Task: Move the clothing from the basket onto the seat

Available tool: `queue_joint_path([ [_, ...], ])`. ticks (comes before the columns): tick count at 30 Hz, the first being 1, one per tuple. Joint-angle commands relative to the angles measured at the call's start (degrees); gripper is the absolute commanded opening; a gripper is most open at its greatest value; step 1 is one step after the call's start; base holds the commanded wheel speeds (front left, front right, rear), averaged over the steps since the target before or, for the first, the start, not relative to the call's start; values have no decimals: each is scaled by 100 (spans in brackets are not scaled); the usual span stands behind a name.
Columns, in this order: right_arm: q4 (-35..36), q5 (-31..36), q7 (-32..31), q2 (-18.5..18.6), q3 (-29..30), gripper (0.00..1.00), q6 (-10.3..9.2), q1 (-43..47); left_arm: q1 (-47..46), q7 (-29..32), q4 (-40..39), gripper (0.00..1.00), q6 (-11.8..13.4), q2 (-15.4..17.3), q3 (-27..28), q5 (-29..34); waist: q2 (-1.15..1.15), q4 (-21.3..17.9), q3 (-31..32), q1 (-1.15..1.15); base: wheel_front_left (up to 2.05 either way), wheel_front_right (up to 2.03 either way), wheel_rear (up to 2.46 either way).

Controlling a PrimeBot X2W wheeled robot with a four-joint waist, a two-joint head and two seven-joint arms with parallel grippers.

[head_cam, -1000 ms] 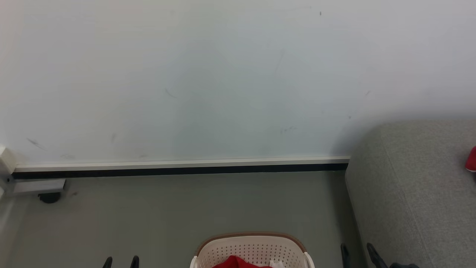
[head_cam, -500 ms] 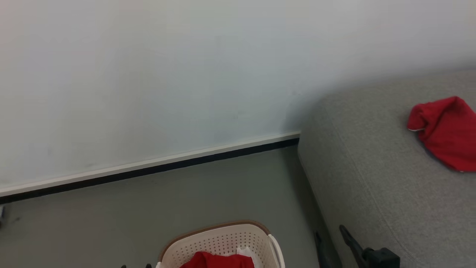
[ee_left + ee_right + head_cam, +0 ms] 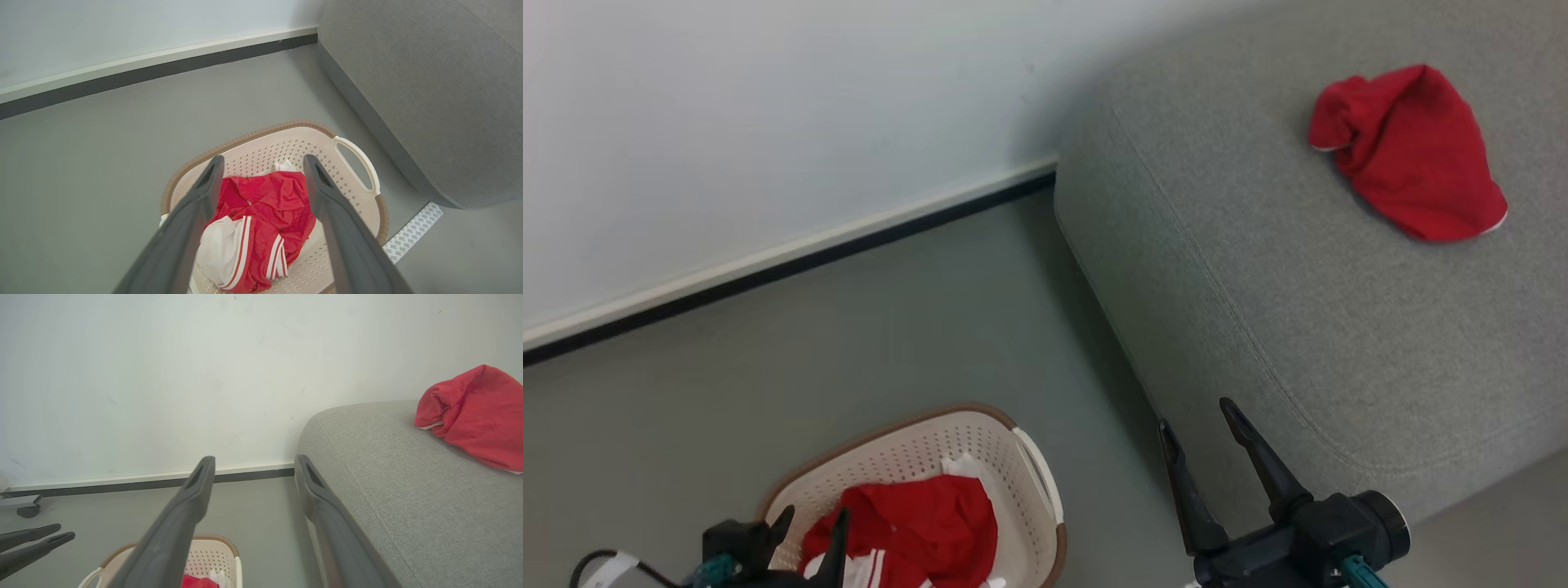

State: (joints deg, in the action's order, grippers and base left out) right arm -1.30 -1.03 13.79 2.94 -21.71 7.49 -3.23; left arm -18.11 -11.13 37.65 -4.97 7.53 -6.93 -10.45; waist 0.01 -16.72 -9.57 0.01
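Spread empty, left gripper (image 3: 814, 516) hangs above the basket (image 3: 907, 447), right gripper (image 3: 1194, 414) beside the seat (image 3: 1258, 286) edge.

No lettering can be read. A white strip (image 3: 412, 230) lies on the floor (image 3: 102, 143) near the basket (image 3: 265, 152) and the sofa (image 3: 429, 102); its small repeated marks are too fine to make out.

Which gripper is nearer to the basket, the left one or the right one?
Left. The left gripper hangs over the basket, above the red clothing. The right gripper is apart from it, beside the seat near its corner.
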Motion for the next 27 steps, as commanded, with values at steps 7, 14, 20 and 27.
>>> queue_joint_path([
  [7, 383, 80, 134, -17, -33, 100, 0, -186, -1039, 359, 810, 100, -160, 250, -424, 211, -1, -1024, -1976, -1, 0, 0, 0],
  [14, 794, 144, 138, -18, -30, 100, 0, -206, -1869, 880, 1330, 100, -203, 396, -660, 308, -1, -1111, -2755, -1, 0, 0, 0],
  [20, 1024, 11, 141, -18, -100, 100, 0, -204, -2426, 1193, 1701, 100, -184, 442, -684, 254, -1, -1179, -3257, -1, 0, 0, 0],
  [27, 1219, -78, 142, -17, -102, 100, 0, -86, -2999, 1188, 2185, 100, -201, 329, -818, 251, -1, -1066, -3621, -1, 0, 0, 0],
])
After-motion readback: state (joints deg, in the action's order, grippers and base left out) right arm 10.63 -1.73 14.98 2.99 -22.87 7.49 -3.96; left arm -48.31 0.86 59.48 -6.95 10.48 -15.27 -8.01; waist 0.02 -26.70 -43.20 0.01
